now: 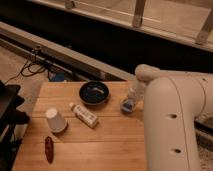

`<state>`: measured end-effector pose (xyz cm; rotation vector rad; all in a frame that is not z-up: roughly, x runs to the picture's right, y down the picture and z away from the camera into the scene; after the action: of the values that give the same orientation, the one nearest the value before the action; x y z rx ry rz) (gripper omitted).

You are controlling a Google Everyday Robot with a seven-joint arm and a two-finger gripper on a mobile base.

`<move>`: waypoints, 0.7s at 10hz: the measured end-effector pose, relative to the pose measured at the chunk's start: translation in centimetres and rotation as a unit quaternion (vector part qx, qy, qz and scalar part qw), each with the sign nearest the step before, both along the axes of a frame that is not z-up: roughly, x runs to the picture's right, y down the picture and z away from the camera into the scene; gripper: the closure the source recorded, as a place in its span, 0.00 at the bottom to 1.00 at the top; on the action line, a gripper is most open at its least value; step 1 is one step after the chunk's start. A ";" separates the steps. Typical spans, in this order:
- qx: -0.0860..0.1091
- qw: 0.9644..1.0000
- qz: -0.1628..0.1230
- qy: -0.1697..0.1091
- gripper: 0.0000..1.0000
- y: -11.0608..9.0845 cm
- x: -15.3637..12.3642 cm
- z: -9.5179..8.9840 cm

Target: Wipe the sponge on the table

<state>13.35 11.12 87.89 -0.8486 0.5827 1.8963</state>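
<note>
Right of the dark bowl (94, 93), the gripper (130, 100) presses the sponge (128, 106), clenched in its jaws, onto the table (100, 145).

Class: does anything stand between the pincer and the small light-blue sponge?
Nothing visible does. The pincer holds the small light-blue sponge, near the right edge of the light-brown wooden table; the dark round bowl sits apart beside them.
</note>
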 end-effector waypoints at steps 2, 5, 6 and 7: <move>0.000 1.000 -0.011 -0.009 0.83 0.2 -0.5 -0.5; 0.002 0.999 -0.014 0.037 0.83 3.4 1.1 -2.6; -0.004 0.999 -0.013 0.046 0.83 4.5 1.4 -3.4; -0.009 0.999 -0.013 0.050 0.83 5.2 1.4 -4.0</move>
<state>14.79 16.36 83.88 -0.7578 0.6685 1.9202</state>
